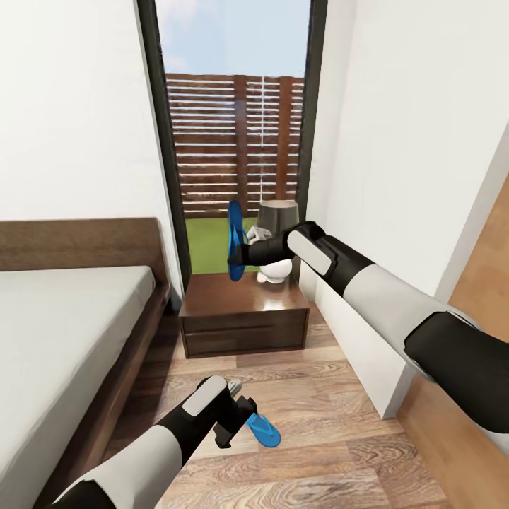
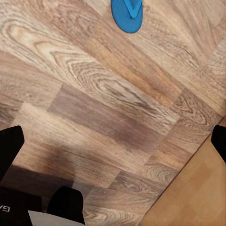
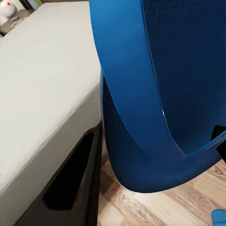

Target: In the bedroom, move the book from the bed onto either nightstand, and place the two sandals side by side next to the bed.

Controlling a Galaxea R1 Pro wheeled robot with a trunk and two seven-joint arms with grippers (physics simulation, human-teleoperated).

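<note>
The wood-plank floor carried one blue sandal, lying flat near the bed's side. A dark nightstand stood on the floor beside the bed's head, bearing a lamp.

The left pincer hides the heel of the floor sandal; the lamp is partly behind the right arm.
</note>
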